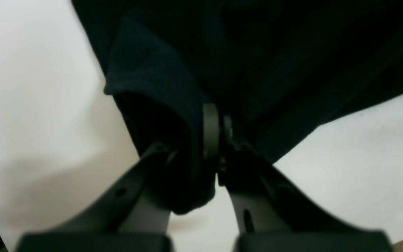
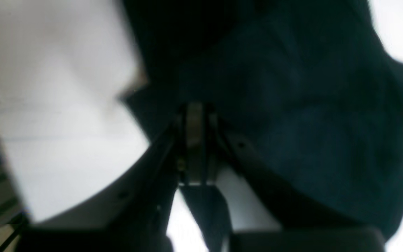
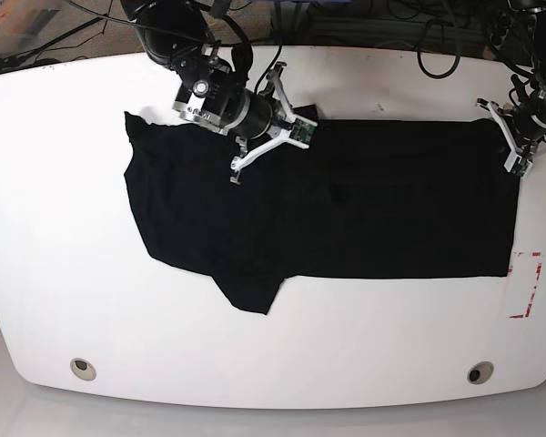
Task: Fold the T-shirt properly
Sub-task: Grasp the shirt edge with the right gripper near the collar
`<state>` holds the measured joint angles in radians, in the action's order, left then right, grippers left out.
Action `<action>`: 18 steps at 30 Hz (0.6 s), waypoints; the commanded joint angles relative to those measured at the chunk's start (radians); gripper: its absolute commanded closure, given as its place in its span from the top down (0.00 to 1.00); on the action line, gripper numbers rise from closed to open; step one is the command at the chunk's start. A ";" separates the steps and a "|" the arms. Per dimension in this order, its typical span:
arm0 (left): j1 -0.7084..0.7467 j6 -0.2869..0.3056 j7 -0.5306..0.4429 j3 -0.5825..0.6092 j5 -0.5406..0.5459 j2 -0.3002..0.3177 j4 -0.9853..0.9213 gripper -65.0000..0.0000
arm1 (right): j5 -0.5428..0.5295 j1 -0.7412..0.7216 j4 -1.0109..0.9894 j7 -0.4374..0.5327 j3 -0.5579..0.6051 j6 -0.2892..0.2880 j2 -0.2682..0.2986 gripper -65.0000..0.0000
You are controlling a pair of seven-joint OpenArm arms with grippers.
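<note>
The black T-shirt (image 3: 364, 200) lies spread across the white table (image 3: 64, 273), and no print shows on it. One sleeve (image 3: 250, 291) points toward the front edge. My right gripper (image 3: 300, 129) is at the shirt's back edge near the middle. In the right wrist view it (image 2: 195, 119) is shut above the black cloth (image 2: 292, 105). My left gripper (image 3: 510, 144) is at the shirt's back right corner. In the left wrist view it (image 1: 217, 120) is shut on a hem of the cloth (image 1: 152, 70), which is lifted a little off the table.
A red tape mark (image 3: 528, 284) sits on the table just right of the shirt's front right corner. Two round holes (image 3: 84, 367) (image 3: 480, 372) lie near the front edge. Cables (image 3: 437, 45) run along the back edge.
</note>
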<state>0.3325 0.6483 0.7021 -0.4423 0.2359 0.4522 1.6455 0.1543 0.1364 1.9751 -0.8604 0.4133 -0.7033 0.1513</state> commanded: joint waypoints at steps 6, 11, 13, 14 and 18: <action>-0.003 -0.002 -0.017 -0.010 0.006 0.018 0.014 0.00 | 0.000 0.012 0.014 0.016 0.026 0.005 0.003 0.28; -0.003 -0.002 -0.017 -0.010 0.006 0.018 0.014 0.00 | 0.001 0.033 -0.007 0.016 0.080 0.005 0.003 0.59; -0.005 -0.002 -0.017 -0.010 0.006 0.018 0.014 0.00 | 0.001 0.029 -0.036 0.016 0.091 0.005 0.001 0.59; -0.005 -0.002 -0.017 -0.010 0.006 0.018 0.014 0.00 | 0.003 0.029 -0.055 0.016 0.094 0.005 0.000 0.58; -0.006 -0.002 -0.017 -0.010 0.006 0.018 0.014 0.00 | 0.001 -0.004 -0.132 0.020 0.097 0.005 -0.002 0.51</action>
<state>0.3321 0.6483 0.7021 -0.4423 0.2359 0.4519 1.6455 0.1616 0.1543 1.8545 -0.8631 0.5079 -0.7006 0.1539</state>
